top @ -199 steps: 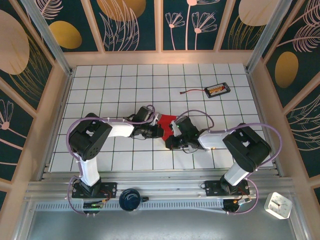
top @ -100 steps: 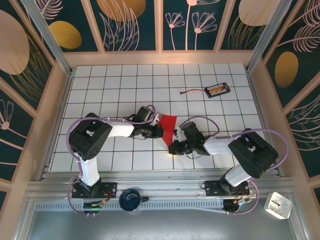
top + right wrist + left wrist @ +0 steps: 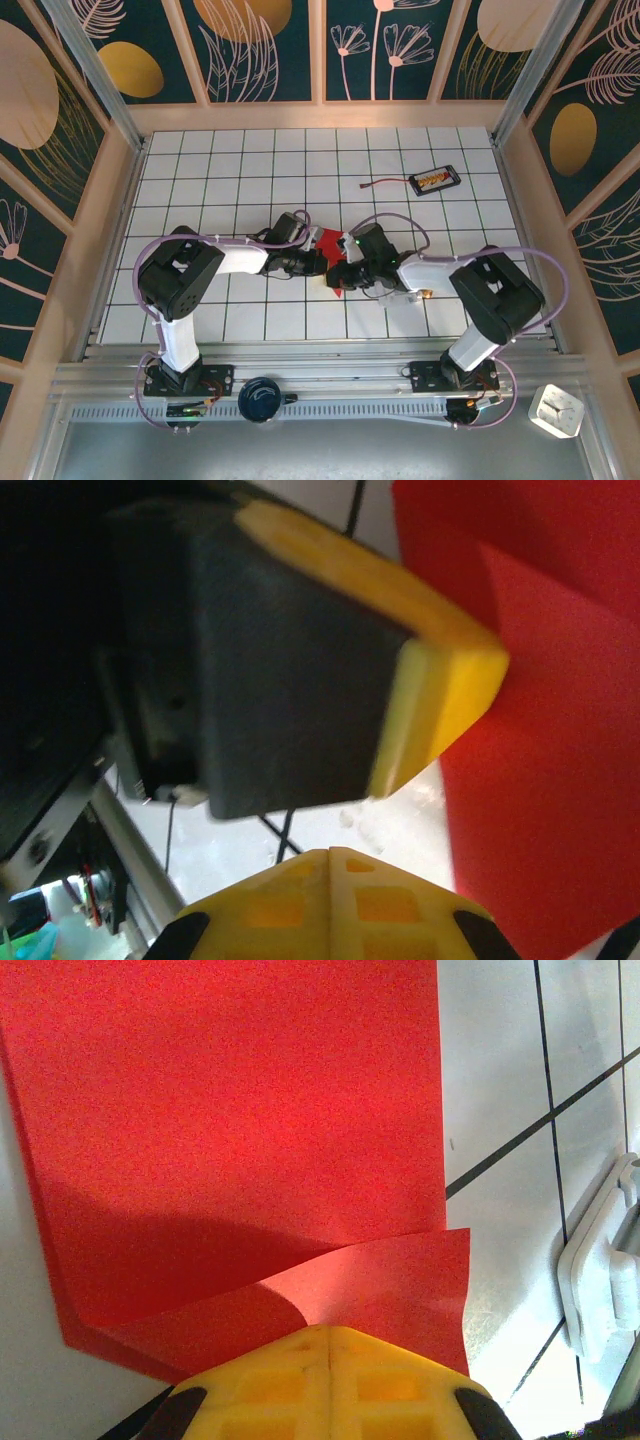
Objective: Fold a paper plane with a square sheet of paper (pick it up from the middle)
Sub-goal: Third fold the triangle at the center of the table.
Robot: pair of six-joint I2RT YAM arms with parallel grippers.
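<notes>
Bright red folded paper sheet (image 3: 240,1140) lying on white tiled worktop (image 3: 230,170). Left gripper (image 3: 328,1331) jaws closed, touching its raised edge. Right gripper (image 3: 330,853) jaws closed beside sheet.

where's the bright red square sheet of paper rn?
Top view: the bright red square sheet of paper lies partly folded at mid-table on the white grid table, where the left gripper and right gripper meet, mostly on their far side.

Paper (image 3: 335,240) on the table (image 3: 230,170) between left tool (image 3: 321,262) and right tool (image 3: 340,277); tray (image 3: 435,180) well behind, rightward
</notes>
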